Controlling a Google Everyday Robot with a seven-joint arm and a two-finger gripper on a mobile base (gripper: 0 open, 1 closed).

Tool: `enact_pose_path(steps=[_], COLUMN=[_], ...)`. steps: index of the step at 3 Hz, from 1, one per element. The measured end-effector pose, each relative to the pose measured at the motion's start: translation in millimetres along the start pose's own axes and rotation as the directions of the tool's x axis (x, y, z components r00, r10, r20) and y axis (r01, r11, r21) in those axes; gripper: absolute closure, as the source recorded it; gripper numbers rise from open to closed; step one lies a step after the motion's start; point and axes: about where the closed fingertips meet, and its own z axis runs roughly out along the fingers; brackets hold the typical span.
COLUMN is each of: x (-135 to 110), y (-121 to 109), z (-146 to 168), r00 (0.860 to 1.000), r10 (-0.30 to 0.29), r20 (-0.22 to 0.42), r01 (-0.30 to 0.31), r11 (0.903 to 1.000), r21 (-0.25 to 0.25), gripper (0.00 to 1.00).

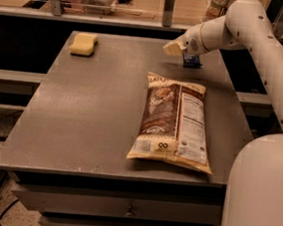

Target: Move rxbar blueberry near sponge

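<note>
The sponge [83, 44] sits at the far left corner of the table [85, 129], well apart from everything else. Further right, the gripper [174, 48] hovers just above the table's far edge; whether its jaws are apart or together cannot be told. The chip bag [173, 120] lies lengthwise nearer the camera. The rxbar blueberry [191, 60] shows just right of the gripper's tip, under the wrist, apparently resting on the table rather than between the jaws. The step in hand looks like securing the bar. The next move calls for a firm hold, then a leftward carry to the sponge.
</note>
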Motion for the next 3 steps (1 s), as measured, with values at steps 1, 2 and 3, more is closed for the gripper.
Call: enact_pose_path(steps=[1, 2, 3], x=[-8.3, -6.3, 8.5], y=[-3.6, -16.4, -33.6], z=[-3.7, -15.8, -26.4], r00=[1.0, 0.999, 0.992], r10=[0.004, 0.042, 0.118], r20=[0.012, 0.031, 0.051], r01=[-0.004, -0.044, -0.122], r11=[0.9998, 0.9975, 0.9887], r21=[0.018, 0.055, 0.087], gripper=[0.81, 0.58, 0.35])
